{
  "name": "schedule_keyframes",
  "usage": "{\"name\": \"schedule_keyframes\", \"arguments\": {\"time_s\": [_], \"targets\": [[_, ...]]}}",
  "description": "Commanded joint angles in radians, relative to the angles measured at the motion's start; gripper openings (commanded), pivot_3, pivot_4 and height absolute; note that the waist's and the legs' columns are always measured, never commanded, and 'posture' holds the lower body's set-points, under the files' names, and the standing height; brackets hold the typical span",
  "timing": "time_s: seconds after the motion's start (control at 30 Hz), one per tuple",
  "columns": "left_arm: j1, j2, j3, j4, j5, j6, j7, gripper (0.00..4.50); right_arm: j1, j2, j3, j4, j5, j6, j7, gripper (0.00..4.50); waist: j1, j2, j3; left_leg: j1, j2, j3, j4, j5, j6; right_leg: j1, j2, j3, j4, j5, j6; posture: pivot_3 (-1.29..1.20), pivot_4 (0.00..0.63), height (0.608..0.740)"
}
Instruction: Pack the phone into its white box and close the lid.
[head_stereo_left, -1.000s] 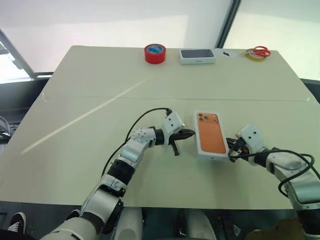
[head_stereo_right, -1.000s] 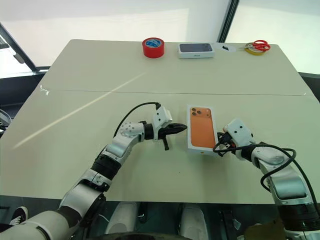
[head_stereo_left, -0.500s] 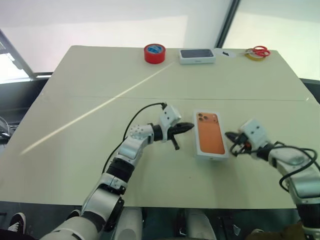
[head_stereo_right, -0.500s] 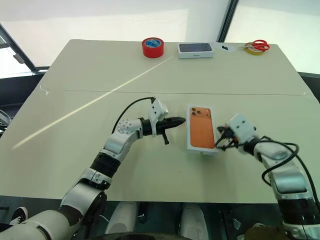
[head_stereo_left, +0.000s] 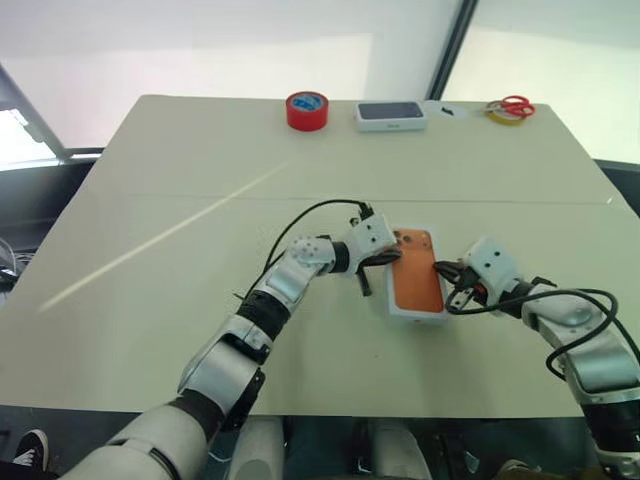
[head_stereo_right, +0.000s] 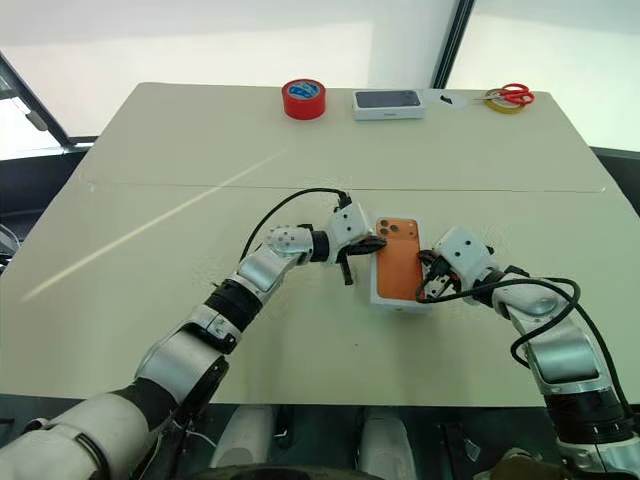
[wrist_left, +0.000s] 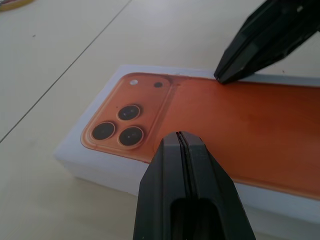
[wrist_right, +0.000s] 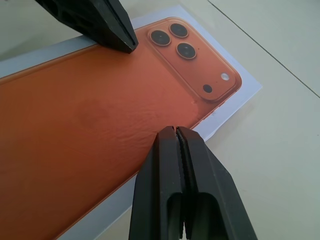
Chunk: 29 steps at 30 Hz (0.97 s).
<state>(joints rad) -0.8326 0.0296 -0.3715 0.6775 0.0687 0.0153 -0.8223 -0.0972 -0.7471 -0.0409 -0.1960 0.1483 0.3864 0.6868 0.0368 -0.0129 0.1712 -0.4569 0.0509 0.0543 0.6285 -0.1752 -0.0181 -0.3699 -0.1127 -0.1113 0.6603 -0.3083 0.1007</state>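
The white box (head_stereo_left: 432, 314) lies near the table's middle front. Its top shows the orange phone (head_stereo_left: 416, 276) back with three dark lenses (wrist_left: 119, 125), framed by a flat white border. I cannot tell whether that is the phone itself or the lid's face. My left gripper (head_stereo_left: 386, 258) is shut, its tip at the box's left long edge beside the lenses. My right gripper (head_stereo_left: 449, 273) is shut too, its tip at the right long edge. In the left wrist view the right gripper (wrist_left: 220, 77) rests at the orange face's far edge.
At the table's far edge stand a red tape roll (head_stereo_left: 307, 110), a white box with a dark phone picture (head_stereo_left: 391, 115), and red-handled scissors (head_stereo_left: 516, 103) on a yellow tape roll (head_stereo_left: 499, 113). Black cables trail from both wrists.
Both shut grippers have closed in on the box: the left moved right to its left edge, the right moved left to its right edge. The box has stayed put.
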Motion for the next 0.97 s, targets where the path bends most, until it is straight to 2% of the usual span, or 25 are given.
{"name": "schedule_keyframes", "arguments": {"time_s": [0.03,0.13,0.23,0.3,0.37,0.4,0.53,0.67,0.8,0.97], "targets": [[0.037,0.003,0.034,-0.02,-0.054,0.181,-0.05,0.0,0.021,0.028,0.027,-0.002,0.022,0.061,0.016,0.07,0.0,-0.001,-0.002,0.001,0.0,-0.001,0.0,0.0,0.0,0.001,0.0,0.0,-0.001,0.0,0.0,0.0,0.15,0.74],[0.034,0.013,0.126,-0.077,-0.123,0.149,-0.03,0.8,-0.014,0.047,-0.024,0.006,0.07,0.068,0.025,0.81,-0.003,-0.001,-0.002,0.004,0.001,-0.003,0.0,-0.001,0.0,0.002,0.0,0.0,-0.003,0.0,0.0,0.0,0.15,0.74],[0.041,0.056,0.215,-0.168,-0.187,0.136,-0.022,2.35,-0.051,0.062,-0.089,0.008,0.116,0.076,0.019,2.36,-0.008,-0.001,-0.001,0.003,0.001,-0.003,-0.002,-0.001,0.001,0.003,0.0,0.0,-0.003,0.0,0.0,0.0,0.15,0.74],[0.073,0.13,0.248,-0.254,-0.211,0.145,-0.062,3.26,-0.048,0.044,-0.134,0.012,0.14,0.056,0.043,3.25,-0.011,0.001,0.0,-0.001,0.001,-0.002,-0.001,0.0,0.001,-0.001,0.0,0.0,-0.001,0.0,0.0,0.0,0.15,0.74],[0.12,0.218,0.26,-0.332,-0.213,0.146,-0.096,4.35,-0.022,0.014,-0.173,0.011,0.156,0.04,0.076,4.41,-0.012,0.002,0.0,-0.003,0.0,-0.001,-0.001,0.0,0.0,-0.003,0.0,0.0,0.001,0.0,0.0,0.0,0.15,0.74],[0.141,0.251,0.266,-0.365,-0.217,0.154,-0.105,4.48,-0.009,0.002,-0.189,0.01,0.163,0.034,0.09,4.5,-0.011,0.002,0.001,-0.003,0.0,0.0,-0.001,0.0,0.0,-0.003,0.0,0.0,0.001,0.0,0.0,0.0,0.15,0.74],[0.263,0.397,0.32,-0.544,-0.266,0.23,-0.137,4.48,0.03,-0.042,-0.317,0.02,0.247,0.057,0.145,4.5,-0.007,0.003,0.001,-0.002,0.0,0.001,0.0,0.0,0.0,-0.003,0.0,0.0,0.001,0.0,0.0,0.0,0.15,0.74],[0.402,0.508,0.413,-0.712,-0.388,0.313,-0.194,4.48,0.077,-0.09,-0.406,0.031,0.301,0.084,0.205,4.5,0.001,0.003,0.001,-0.003,0.0,0.0,0.0,0.0,0.0,-0.002,-0.001,0.001,0.001,0.0,0.0,0.0,0.15,0.74],[0.542,0.596,0.482,-0.762,-0.423,0.339,-0.206,4.48,0.163,-0.109,-0.426,0.023,0.301,0.053,0.266,4.5,0.001,0.004,0.001,-0.002,0.001,0.0,0.0,0.0,0.0,-0.002,-0.001,0.001,0.0,0.0,0.0,0.0,0.15,0.74],[0.621,0.635,0.529,-0.763,-0.468,0.361,-0.198,4.48,0.169,-0.131,-0.433,0.115,0.284,-0.001,0.304,4.5,0.0,0.007,0.003,-0.002,0.001,0.001,0.0,0.0,0.0,-0.004,-0.002,0.001,-0.001,0.0,-0.001,0.0,0.15,0.74]]}}
